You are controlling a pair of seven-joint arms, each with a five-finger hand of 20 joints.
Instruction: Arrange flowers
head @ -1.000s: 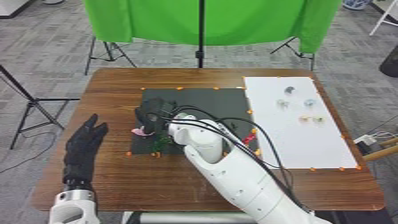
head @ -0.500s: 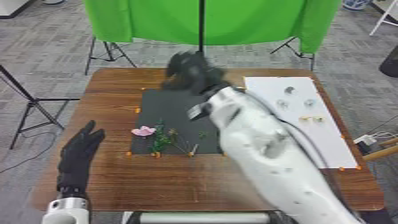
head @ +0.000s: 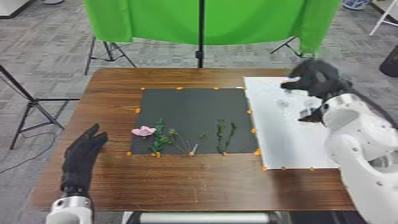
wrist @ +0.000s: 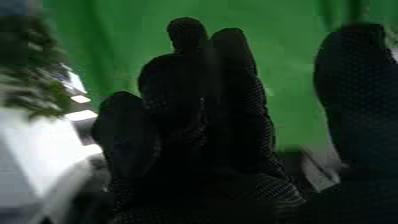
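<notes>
- at the near edge of the brown wooden worktop (head: 178,185), a white bar (head: 204,217) lies crosswise at the foot of the scene.
- the robot's left hand (head: 78,162), gloved in black, rests out over the near left part of the worktop, its fingers straight and pointing away from the robot, holding nothing.
- just beyond, on the near part of a dark mat (head: 182,110), the flowers and greenery lie flat and side by side: a pink bloom (head: 143,131) at the left edge, with a leafy green stem (head: 160,136) just beside it.
- next in the row come a thin branching sprig (head: 181,144), slanting, and a small tuft of green (head: 202,135) near it.
- two slim green stems (head: 221,136) lie close together towards the right side of the mat, roughly in line with the robot's reach.
- a white sheet (head: 289,145) covers the right part of the worktop, with orange markers (head: 253,131) dotted along its edge and the mat's.
- over the far part of the white sheet is the right hand (head: 322,80), blurred, its fingers extended, its thumb standing apart and nothing pinched between them.
- beside that hand, a small pale piece (head: 282,103) sits on the sheet, too faint to identify.
- past the worktop, a green cloth (head: 258,25) hangs behind a black pole (head: 201,30) above grey flooring (head: 53,65).
</notes>
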